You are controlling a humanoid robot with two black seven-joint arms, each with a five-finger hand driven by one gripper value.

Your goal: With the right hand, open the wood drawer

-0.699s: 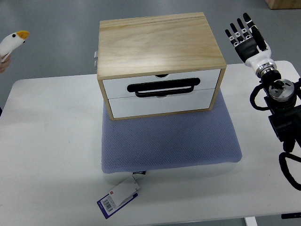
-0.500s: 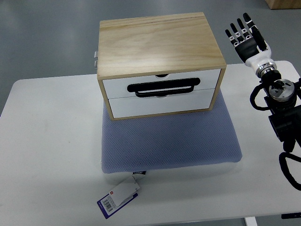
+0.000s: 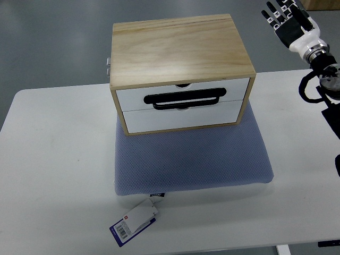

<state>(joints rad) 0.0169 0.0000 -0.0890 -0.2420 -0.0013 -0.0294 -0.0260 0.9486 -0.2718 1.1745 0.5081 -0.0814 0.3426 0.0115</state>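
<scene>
While the right hand [image 3: 291, 21] hovers with fingers spread and empty, the wood drawer [image 3: 182, 98] lies well apart to its left and nearer, handle [image 3: 182, 99] lengthwise left-right.

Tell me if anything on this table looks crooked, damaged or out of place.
Only small things: the wooden drawer box sits on the back of a blue cushion, and the cushion's barcode tag is still attached, lying loose on the table. Both drawers look closed; nothing spilled or broken.
</scene>
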